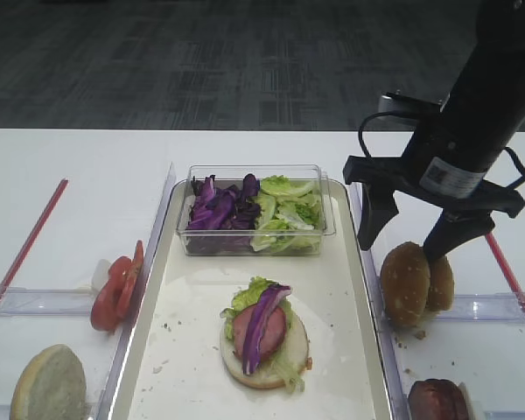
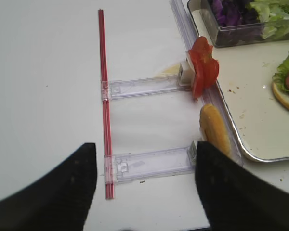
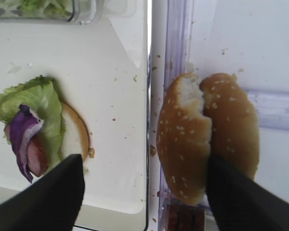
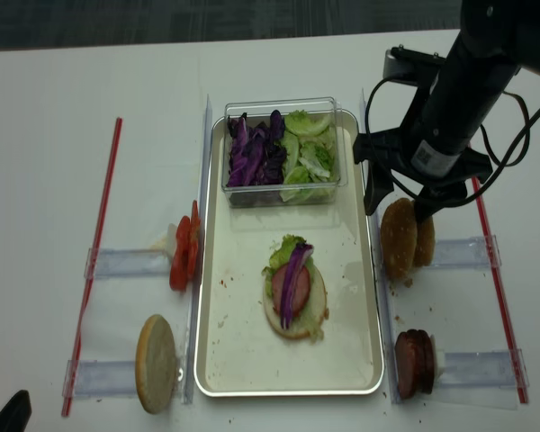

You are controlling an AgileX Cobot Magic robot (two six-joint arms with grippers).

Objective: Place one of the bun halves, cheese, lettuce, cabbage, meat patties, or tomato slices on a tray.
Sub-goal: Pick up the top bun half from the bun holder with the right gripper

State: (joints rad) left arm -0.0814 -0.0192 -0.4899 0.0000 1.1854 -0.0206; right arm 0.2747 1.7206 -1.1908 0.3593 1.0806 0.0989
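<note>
Your left claw sits wide open at the bottom, holding nothing. At the right, two golden-brown seeded bun tops lean together beside the long silver tray. Your right claw hangs wide open above them, ready to grab.

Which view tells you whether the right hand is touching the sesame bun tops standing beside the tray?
Cannot tell. In the right wrist view the right hand is open, and one finger overlaps the bun tops, hiding any contact or gap. The high views don't settle it either.
</note>
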